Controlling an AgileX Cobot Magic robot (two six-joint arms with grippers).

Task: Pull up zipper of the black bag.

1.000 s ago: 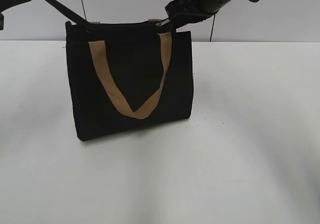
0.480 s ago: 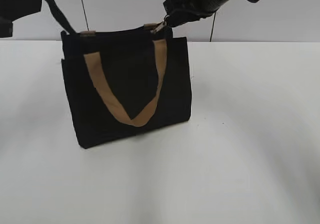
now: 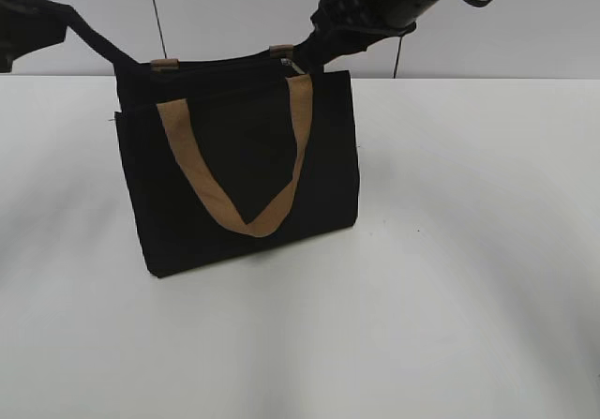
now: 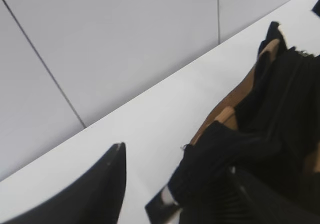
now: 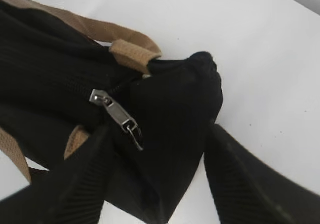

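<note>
The black bag (image 3: 239,166) stands upright on the white worktop (image 3: 450,278), left of centre, its tan handle (image 3: 244,208) drooping in a V across the near face. In the right wrist view the metal zipper slider (image 5: 114,113) sits close to the right-hand end of the top seam, its small pull tab (image 5: 134,135) dangling free, so the zipper looks nearly or fully run to that end. The right end effector (image 5: 160,184) stands open, its fingers (image 5: 240,184) spread either side of the bag's corner and holding nothing. The left end effector (image 4: 175,194) is letting go of the black strap (image 3: 94,37) at the bag's far left corner, drawn taut up and leftward. The step in hand reads as the end of the pull, or a re-grip; the next move calls for either pinching the tab again or backing away. The seam left of the slider is dark and hard to read, and both arms are cut off by the frame.
</note>
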